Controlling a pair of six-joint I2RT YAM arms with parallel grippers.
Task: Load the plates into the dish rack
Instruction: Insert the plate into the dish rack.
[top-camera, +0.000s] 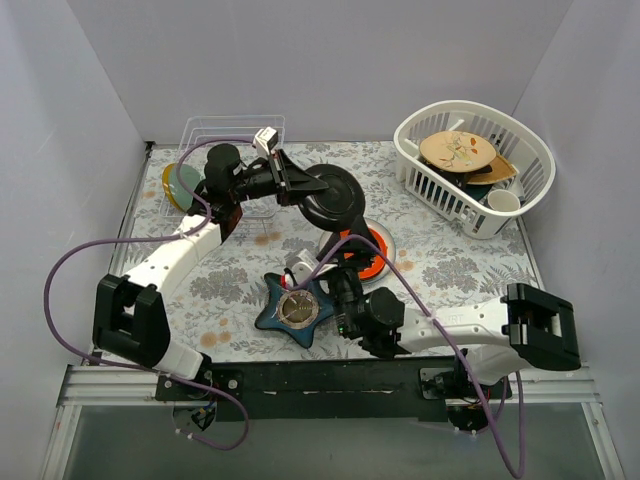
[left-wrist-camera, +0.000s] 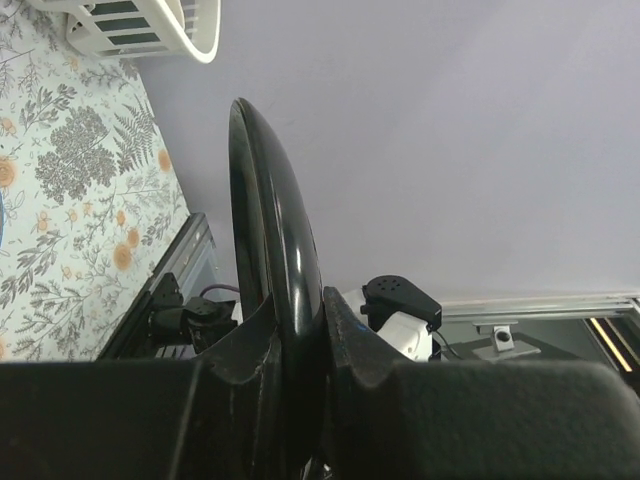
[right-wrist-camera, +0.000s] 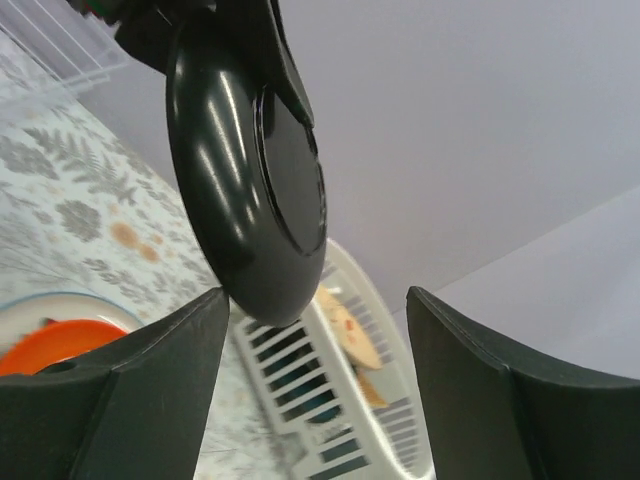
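This is a robot test cell in a lab, not a real kitchen. Plain pale walls (top-camera: 90, 90) box in the surface (top-camera: 440, 270) on three sides, and its floral cloth is the one homely touch. The left arm (top-camera: 170, 255) and right arm (top-camera: 460, 325) are bolted to a black rail (top-camera: 330, 378) at the near edge, trailing purple cables (top-camera: 100, 245). The kitchenware includes a wire dish rack (top-camera: 235, 130) and a white basket (top-camera: 525, 150) of crockery.

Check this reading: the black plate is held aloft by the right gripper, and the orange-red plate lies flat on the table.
Wrong gripper. The black plate is held aloft by the left gripper, its fingers pinching the rim, as the left wrist view shows; the right gripper stands open. The orange-red plate does lie flat on the table.
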